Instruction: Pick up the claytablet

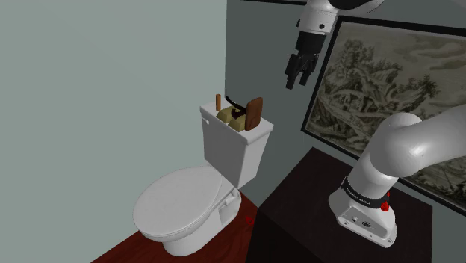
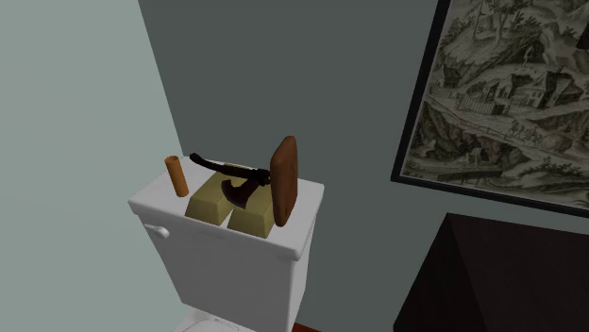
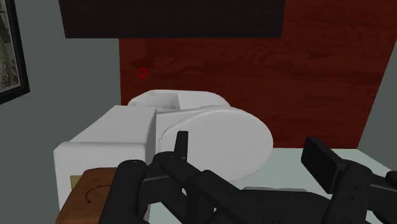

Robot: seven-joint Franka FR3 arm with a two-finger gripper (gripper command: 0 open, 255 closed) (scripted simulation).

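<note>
Brown claytablet (image 1: 255, 113) stands on edge on the white toilet tank (image 1: 224, 142), just right of frame centre, perhaps propped against the axe (image 2: 227, 168). Likely stiff, dense and brittle, so grip across its flat faces. Pincer (image 1: 296, 81) hangs upper right, fingers apart, empty.

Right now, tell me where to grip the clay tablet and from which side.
Grip the clay tablet across its thin top edge, coming from above. It stands upright on edge on the toilet tank, broad faces free up top, so the open gripper can likely straddle it; the axe beside it crowds a sideways approach.
</note>
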